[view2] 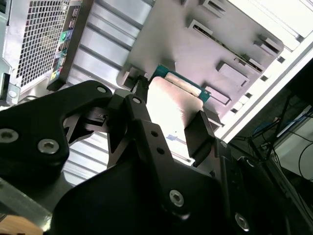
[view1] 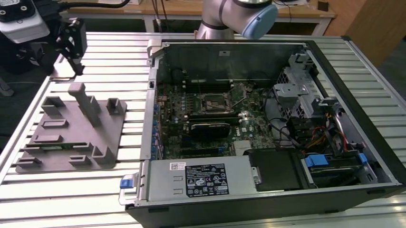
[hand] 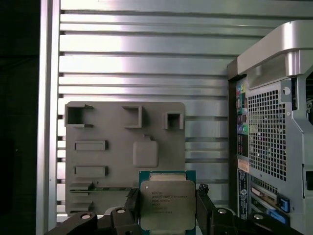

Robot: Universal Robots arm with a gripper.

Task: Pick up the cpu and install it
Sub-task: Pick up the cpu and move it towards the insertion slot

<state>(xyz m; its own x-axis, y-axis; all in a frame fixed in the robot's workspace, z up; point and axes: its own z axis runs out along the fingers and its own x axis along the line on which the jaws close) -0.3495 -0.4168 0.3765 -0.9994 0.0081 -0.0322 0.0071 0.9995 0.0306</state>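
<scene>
Gripper [hand: 167,196]: fingers are pinching the cpu [hand: 167,205] by two opposite edges, hovering over the grey holder tray [hand: 112,127].
Handling: likely behaving as light, rigid and fragile, so edge contact is suiting it.

Silvery square cpu [hand: 167,205] — gripped, aloft

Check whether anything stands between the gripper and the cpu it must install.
Nothing visible does. In the first wrist view the gripper has its fingers against opposite edges of the cpu, holding it over the grey holder tray.
</scene>
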